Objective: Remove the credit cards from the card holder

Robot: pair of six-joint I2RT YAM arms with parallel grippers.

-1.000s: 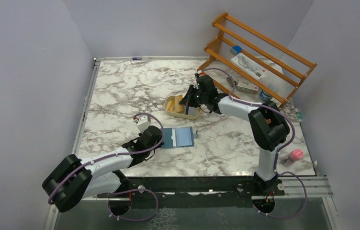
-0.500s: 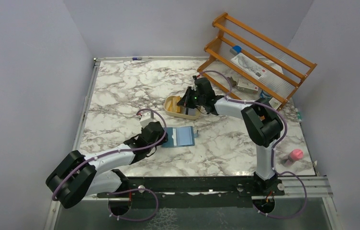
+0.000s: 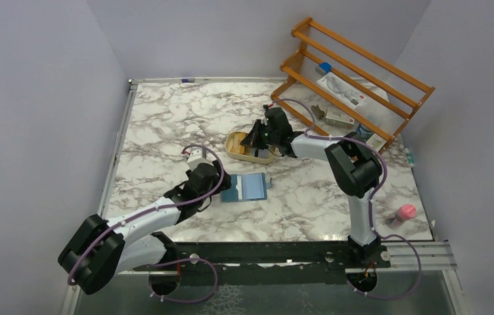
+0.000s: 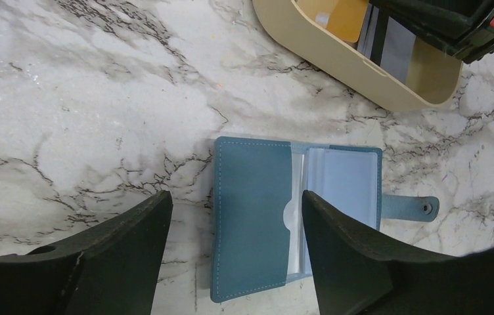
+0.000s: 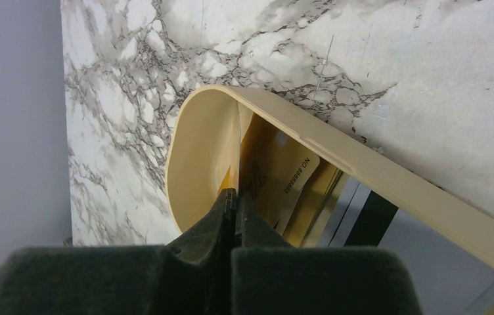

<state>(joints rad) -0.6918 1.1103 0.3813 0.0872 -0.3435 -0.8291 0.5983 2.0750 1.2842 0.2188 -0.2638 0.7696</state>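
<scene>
Left gripper [image 4: 234, 203] hovers wide over teal-blue folding card holder [image 4: 254, 177]; right gripper [image 5: 234, 195] pinches thin yellow-orange plastic card [image 5: 238, 147] edge-on; lying card [image 5: 287, 174] printed "NO"

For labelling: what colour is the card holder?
Card holder: teal-blue, paler pockets; clearest in left wrist view.

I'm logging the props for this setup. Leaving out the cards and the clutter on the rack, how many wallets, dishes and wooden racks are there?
Wallet: 1
Dish: 1
Wooden rack: 1
Total: 3
</scene>
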